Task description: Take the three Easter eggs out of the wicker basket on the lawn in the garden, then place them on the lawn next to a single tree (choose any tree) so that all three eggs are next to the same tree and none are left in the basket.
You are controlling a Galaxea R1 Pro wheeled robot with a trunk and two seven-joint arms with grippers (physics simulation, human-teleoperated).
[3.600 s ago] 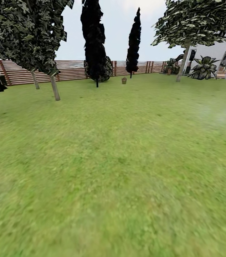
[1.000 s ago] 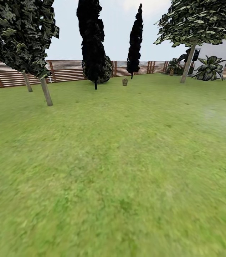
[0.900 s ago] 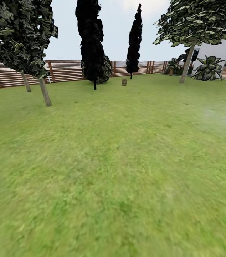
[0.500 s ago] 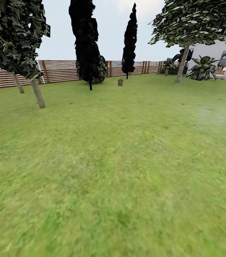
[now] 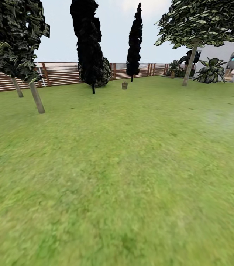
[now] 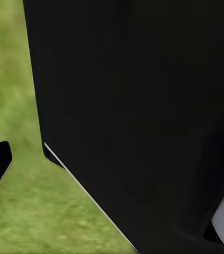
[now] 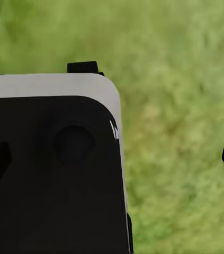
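In the head view, the wicker basket (image 5: pixel 124 85) is seen small and far off on the lawn (image 5: pixel 131 166), straight ahead, just right of a dark columnar tree (image 5: pixel 89 40). A tree (image 5: pixel 37 96) with a pale trunk stands at the near left. No eggs can be made out. In the left wrist view, dark robot bodywork (image 6: pixel 143 116) over grass is seen; in the right wrist view, likewise. The jaws' opening cannot be told, nor which arm is nearer
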